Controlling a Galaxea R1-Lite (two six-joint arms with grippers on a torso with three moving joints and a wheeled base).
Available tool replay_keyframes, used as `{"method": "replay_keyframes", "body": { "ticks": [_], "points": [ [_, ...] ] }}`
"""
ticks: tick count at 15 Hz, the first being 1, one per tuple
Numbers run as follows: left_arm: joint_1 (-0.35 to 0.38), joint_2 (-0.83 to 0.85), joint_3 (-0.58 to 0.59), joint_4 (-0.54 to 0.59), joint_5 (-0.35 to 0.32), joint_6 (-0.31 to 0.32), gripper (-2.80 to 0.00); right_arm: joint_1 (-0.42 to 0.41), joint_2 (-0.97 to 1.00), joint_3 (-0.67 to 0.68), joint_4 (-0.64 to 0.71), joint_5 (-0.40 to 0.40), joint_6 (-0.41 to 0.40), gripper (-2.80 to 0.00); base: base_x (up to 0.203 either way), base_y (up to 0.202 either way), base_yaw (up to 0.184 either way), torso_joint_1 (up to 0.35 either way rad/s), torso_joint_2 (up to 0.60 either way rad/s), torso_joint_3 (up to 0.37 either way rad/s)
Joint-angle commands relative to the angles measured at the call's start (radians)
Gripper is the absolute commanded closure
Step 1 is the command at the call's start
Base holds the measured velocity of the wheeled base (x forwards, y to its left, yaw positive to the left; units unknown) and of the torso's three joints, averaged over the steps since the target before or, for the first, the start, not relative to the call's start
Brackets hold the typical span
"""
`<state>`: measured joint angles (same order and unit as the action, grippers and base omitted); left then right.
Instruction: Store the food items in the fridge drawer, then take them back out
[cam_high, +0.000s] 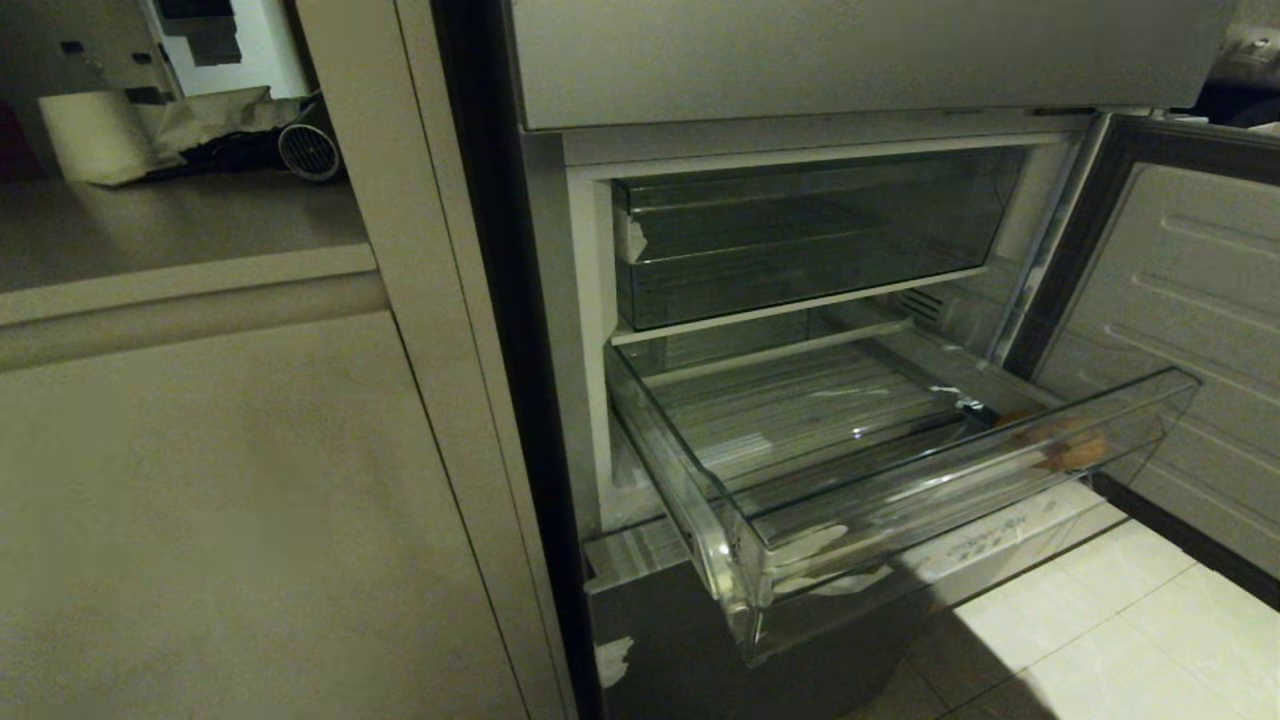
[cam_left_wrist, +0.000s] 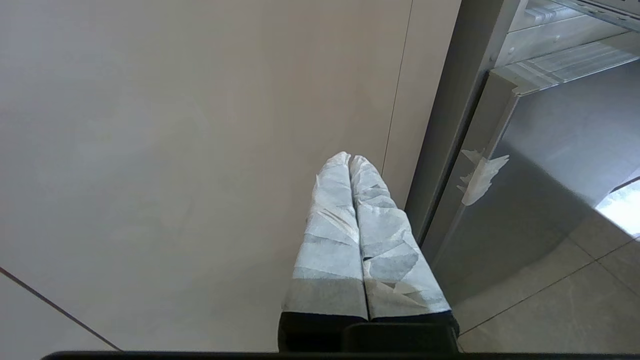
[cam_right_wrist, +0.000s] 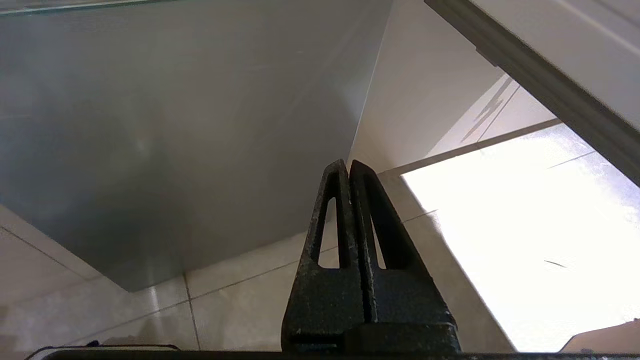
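One food item (cam_high: 1070, 447) visible, orange-brown lump, probably a roll; blurred through plastic. Sits inside fridge drawer (cam_high: 900, 500), pulled out, at its 3 o'clock end against the clear front wall. Left gripper (cam_left_wrist: 350, 159) closed, empty, beside a cabinet panel (cam_left_wrist: 200, 150). Right gripper (cam_right_wrist: 348, 165) closed, empty, over floor tiles (cam_right_wrist: 500, 225).
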<state>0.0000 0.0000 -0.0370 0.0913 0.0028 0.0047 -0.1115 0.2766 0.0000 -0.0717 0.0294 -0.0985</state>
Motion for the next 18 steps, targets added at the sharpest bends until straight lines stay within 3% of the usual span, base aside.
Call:
{"method": "replay_keyframes", "body": {
  "ticks": [1, 4, 11, 15, 18],
  "points": [
    [0.000, 0.000, 0.000, 0.001, 0.000, 0.000, 0.00, 0.027, 0.003, 0.031, -0.002, 0.001, 0.005, 0.00, 0.000, 0.000, 0.000, 0.000, 0.00, 0.000],
    [0.000, 0.000, 0.000, 0.001, 0.000, 0.000, 0.00, 0.107, -0.001, 0.031, -0.003, 0.001, 0.017, 0.00, 0.000, 0.000, 0.000, 0.000, 0.00, 0.000],
    [0.000, 0.000, 0.000, 0.001, 0.000, -0.001, 0.00, 0.114, -0.269, 0.031, -0.005, -0.002, 0.049, 0.00, 0.000, 0.000, 0.000, 0.000, 0.00, 0.000],
    [0.000, 0.000, 0.000, 0.001, 0.000, -0.002, 0.00, 0.113, -0.278, 0.031, -0.006, -0.045, 0.118, 0.00, 0.000, 0.000, 0.000, 0.000, 0.00, 0.000],
    [0.000, 0.000, 0.000, 0.001, 0.000, -0.002, 0.00, 0.113, -0.278, 0.032, -0.007, -0.045, 0.117, 0.00, 0.000, 0.000, 0.000, 0.000, 0.00, 0.000]
  ]
}}
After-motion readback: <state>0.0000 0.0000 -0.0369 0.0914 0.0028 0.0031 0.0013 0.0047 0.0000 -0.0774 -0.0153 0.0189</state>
